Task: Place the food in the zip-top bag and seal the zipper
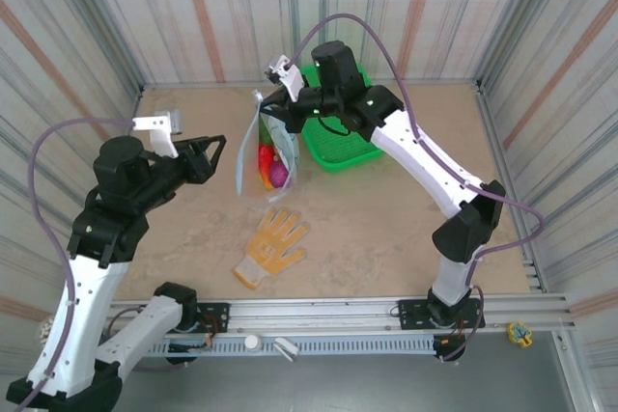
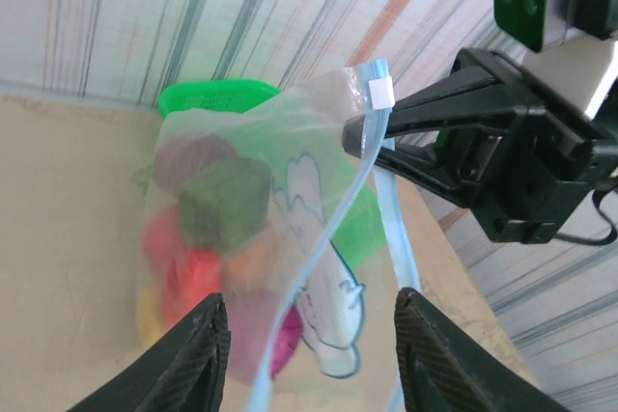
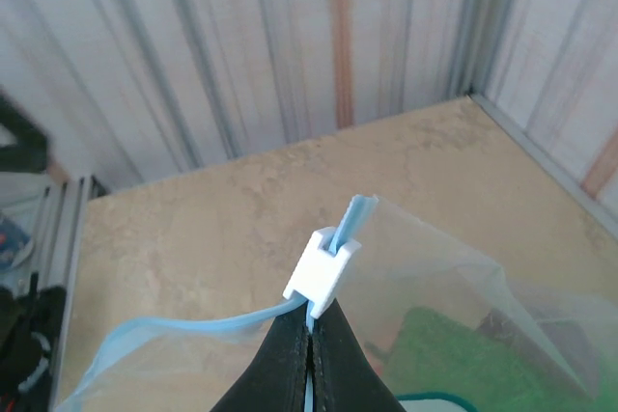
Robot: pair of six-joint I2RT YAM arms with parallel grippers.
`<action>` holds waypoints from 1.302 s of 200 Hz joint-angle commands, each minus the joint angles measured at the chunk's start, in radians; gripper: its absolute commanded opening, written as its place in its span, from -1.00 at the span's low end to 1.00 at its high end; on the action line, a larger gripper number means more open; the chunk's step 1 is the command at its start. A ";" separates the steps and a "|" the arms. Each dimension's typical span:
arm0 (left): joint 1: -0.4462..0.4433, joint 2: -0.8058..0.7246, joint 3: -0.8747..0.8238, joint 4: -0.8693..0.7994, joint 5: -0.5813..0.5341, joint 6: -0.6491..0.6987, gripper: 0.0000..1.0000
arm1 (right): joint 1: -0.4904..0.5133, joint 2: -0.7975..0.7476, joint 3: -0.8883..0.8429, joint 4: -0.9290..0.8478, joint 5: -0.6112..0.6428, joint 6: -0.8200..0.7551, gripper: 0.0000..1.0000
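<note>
The zip-top bag (image 1: 280, 147) hangs upright over the table, its mouth gaping. The food (image 1: 267, 167), several coloured toy pieces, lies bunched in its bottom (image 2: 208, 229). My right gripper (image 1: 267, 98) holds the bag up by one top corner. It is shut on the pale blue zipper (image 3: 333, 238) just below the white slider (image 3: 322, 274). The rest of the zipper (image 2: 394, 229) sags in a loose open loop. My left gripper (image 2: 314, 354) stands open to the left of the bag (image 2: 299, 180), its fingers apart from the plastic and level with its top.
A bright green mesh basket (image 1: 336, 145) sits right behind the bag. A yellow-orange work glove (image 1: 272, 246) lies flat on the table in front of it. Striped walls close in the table on three sides.
</note>
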 commanded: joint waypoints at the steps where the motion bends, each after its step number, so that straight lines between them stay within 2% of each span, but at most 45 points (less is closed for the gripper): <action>1: -0.022 0.044 -0.042 0.168 -0.028 0.217 -0.04 | -0.040 0.020 0.092 -0.063 -0.221 -0.210 -1.00; 16: -0.022 0.086 -0.066 0.244 -0.087 0.319 0.00 | -0.062 0.024 0.096 -0.085 -0.298 -0.282 -1.00; 32: -0.022 0.135 -0.080 0.322 -0.064 0.431 0.10 | -0.072 0.028 0.109 -0.182 -0.361 -0.432 -1.00; 56: -0.022 0.210 -0.071 0.386 0.159 0.560 0.09 | -0.068 0.054 0.162 -0.404 -0.366 -0.649 -1.00; 68: -0.022 0.238 -0.077 0.430 0.248 0.593 0.12 | -0.065 0.058 0.167 -0.471 -0.353 -0.704 -1.00; 100: -0.022 0.280 -0.082 0.486 0.388 0.671 0.18 | -0.068 0.040 0.152 -0.523 -0.389 -0.751 -1.00; 139: -0.021 0.293 -0.112 0.517 0.613 0.767 0.01 | -0.080 0.022 0.126 -0.525 -0.382 -0.775 -1.00; 169: -0.021 0.311 -0.099 0.494 0.662 0.796 -0.11 | -0.091 0.010 0.109 -0.515 -0.386 -0.774 -1.00; 210: -0.021 0.296 -0.092 0.492 0.623 0.814 -0.21 | -0.102 -0.007 0.104 -0.510 -0.367 -0.772 -1.00; 260: -0.009 0.277 -0.024 0.400 0.602 0.840 -0.15 | -0.117 -0.023 0.126 -0.500 -0.338 -0.802 -1.00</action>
